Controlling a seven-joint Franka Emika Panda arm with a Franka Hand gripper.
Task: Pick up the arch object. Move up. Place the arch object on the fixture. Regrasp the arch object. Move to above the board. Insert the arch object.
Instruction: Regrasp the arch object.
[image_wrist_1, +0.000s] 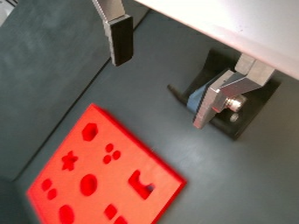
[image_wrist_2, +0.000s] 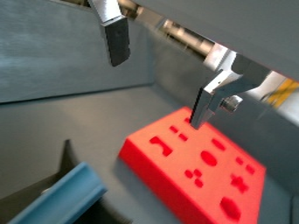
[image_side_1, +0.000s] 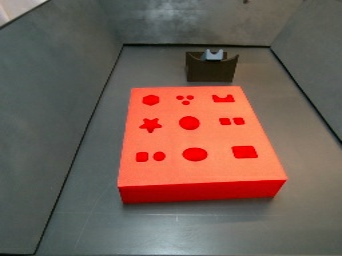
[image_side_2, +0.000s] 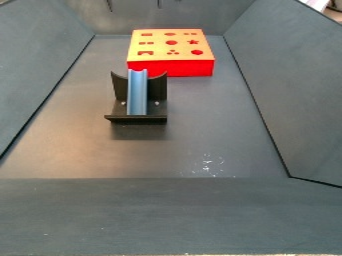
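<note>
Blue-grey, the arch object (image_side_2: 138, 92) leans at a slant in the dark fixture (image_side_2: 136, 110), well apart from the red board (image_side_1: 195, 141). The gripper (image_wrist_1: 173, 72) hangs high above with its fingers (image_wrist_1: 119, 39) spread wide and nothing between them; its fingertips just show at the top edge of a side view. The regrasp looks next, and the risk is a descent slightly off-centre: a pad could strike the block's top or the fixture's raised sides, tipping the piece and spoiling its alignment for the arch-shaped hole.
</note>
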